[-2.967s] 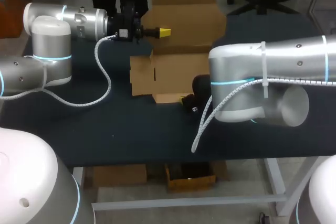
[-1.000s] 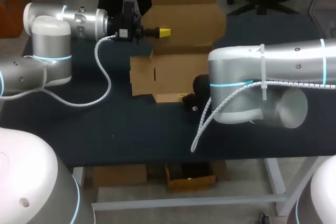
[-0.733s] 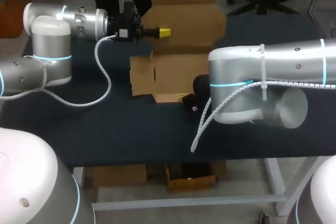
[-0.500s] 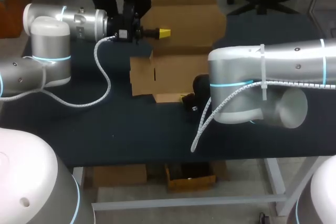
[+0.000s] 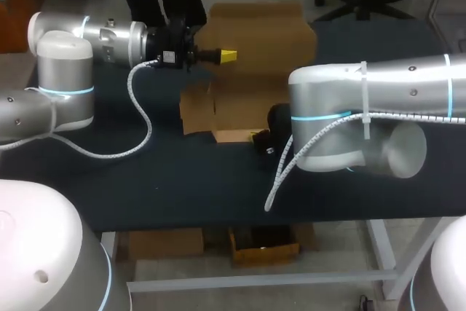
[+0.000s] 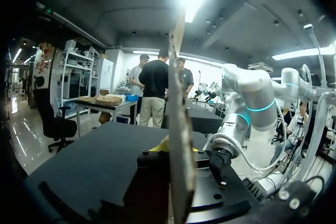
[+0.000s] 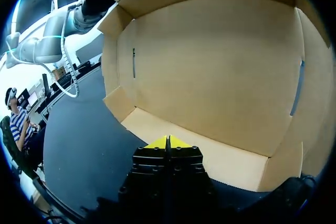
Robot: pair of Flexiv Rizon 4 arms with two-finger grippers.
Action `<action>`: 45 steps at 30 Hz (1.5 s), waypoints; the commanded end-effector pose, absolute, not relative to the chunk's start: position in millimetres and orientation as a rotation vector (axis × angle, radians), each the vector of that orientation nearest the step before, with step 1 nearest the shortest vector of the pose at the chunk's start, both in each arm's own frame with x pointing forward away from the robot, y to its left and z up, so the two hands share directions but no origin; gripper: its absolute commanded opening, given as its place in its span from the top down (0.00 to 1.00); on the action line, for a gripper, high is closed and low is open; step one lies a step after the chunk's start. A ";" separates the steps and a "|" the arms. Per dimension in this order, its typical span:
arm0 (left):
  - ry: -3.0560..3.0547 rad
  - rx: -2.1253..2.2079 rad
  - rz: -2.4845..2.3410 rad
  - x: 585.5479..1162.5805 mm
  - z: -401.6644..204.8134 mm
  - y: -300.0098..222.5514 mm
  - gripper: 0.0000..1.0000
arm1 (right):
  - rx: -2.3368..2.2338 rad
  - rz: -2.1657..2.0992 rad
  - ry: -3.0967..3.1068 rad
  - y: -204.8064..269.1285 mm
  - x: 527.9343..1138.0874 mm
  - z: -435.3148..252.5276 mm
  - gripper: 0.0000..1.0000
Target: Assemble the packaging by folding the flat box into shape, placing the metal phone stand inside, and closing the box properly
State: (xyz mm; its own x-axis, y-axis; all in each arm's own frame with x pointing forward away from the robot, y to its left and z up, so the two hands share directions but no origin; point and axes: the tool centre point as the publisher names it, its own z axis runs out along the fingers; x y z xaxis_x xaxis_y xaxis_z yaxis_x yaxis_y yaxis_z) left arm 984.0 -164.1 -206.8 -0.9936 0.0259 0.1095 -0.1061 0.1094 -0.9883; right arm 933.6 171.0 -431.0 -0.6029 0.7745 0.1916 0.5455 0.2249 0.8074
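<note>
Alt text: A half-folded brown cardboard box [image 5: 255,34] is seen on a dark worktop [image 5: 182,180], at about 12 o'clock from the worktop's middle in the head view. Its tall back panel is raised upright. The panel's 9 o'clock edge is pinched by the left gripper [image 5: 227,55], whose yellow-tipped fingers are closed on the card from both sides (the sheet is seen edge-on between them in the left wrist view). The right gripper [image 7: 168,142] is pressed fully closed with nothing in it. The open inside of the box lies just ahead of it, the low front flap nearest.

The step in hand is judged to be the shaping of the box. It would be done well if the panel were turned along its crease, not bent mid-sheet, with the base braced from inside so that it is not dragged. The metal phone stand cannot be made out in any view.
</note>
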 end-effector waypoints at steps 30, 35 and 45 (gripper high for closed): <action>-2.236 0.142 1.983 944.2 -225.3 -169.3 1.00 | 1.245 1.316 2.247 172.6 936.6 -441.2 1.00; -2.233 0.156 1.967 943.6 -229.5 -169.3 1.00 | 1.245 1.316 2.247 172.6 936.6 -441.2 1.00; -2.230 0.173 1.958 940.1 -234.8 -169.5 1.00 | 1.245 1.316 2.247 172.6 936.6 -441.2 1.00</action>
